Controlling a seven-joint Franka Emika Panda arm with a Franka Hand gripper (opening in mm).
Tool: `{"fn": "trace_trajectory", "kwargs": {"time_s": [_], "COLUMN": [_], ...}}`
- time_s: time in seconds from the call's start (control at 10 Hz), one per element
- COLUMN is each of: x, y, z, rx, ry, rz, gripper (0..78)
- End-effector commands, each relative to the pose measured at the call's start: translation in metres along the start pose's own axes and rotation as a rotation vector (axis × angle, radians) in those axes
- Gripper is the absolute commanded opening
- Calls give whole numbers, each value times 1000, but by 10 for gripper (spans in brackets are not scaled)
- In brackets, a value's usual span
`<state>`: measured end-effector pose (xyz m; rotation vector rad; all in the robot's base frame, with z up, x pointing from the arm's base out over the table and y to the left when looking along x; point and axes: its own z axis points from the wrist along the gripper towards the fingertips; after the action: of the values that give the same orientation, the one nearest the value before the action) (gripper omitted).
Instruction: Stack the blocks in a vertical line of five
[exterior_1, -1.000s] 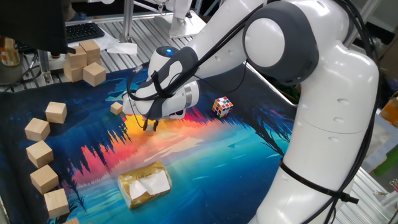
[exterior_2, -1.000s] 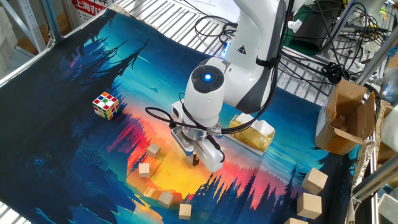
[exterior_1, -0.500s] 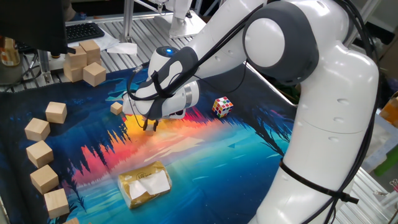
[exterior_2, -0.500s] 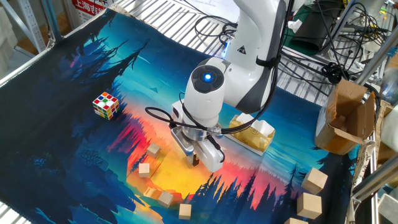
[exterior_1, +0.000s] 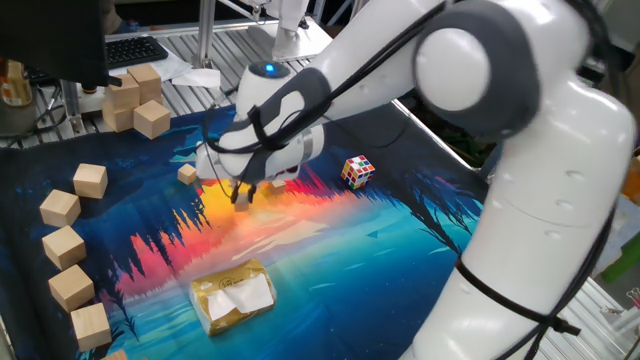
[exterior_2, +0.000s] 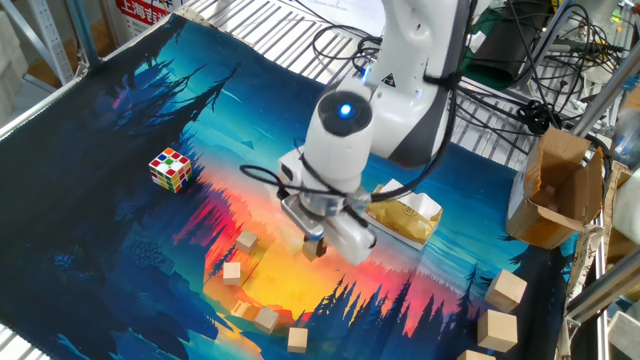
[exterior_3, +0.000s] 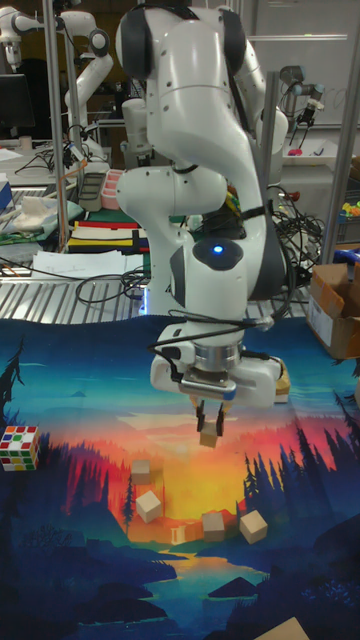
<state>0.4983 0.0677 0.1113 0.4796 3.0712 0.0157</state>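
At the far left of the tall fixed view sits one multicoloured puzzle cube (exterior_3: 20, 447), well apart from the work and no part of it. Moving right over the sunset-printed mat (exterior_3: 60, 380) on the tabletop, four small tan blocks lie loose and separate. One block (exterior_3: 141, 468) is nearest the puzzle cube, with a tilted block (exterior_3: 148, 505) just below it. Further right there is a third block (exterior_3: 213, 522) and then a fourth block (exterior_3: 252, 524). None rests on another. A pale patch near them may be print or wood; I cannot tell.

Above and between these hangs the gripper (exterior_3: 209, 425), its fingers closed on the fifth block (exterior_3: 208, 438), which is in the air, clear of the mat.

So the step in hand looks like carrying the first picked block, with no tower begun. The next move would call for bringing it squarely over one of the lying blocks and lowering it flat. The tilted one seems a poor base.

In the other fixed view, a yellow packet (exterior_2: 405, 215) lies just right of the arm, and further right still are three large pale wooden cubes (exterior_2: 507, 290) — not the task's. One cardboard box (exterior_2: 555, 190) stands at the edge.
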Motion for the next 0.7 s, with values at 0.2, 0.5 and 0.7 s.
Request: {"fn": "trace_trajectory", "kwargs": {"time_s": [0.2, 0.5, 0.7], "x": [-21, -47, -61], "y": [-14, -35, -48], "z": [-30, -31, -29], "rx": [15, 11, 12], "ry": [8, 22, 20], "rz": [-185, -261, -297], "gripper": [12, 12, 12]}}
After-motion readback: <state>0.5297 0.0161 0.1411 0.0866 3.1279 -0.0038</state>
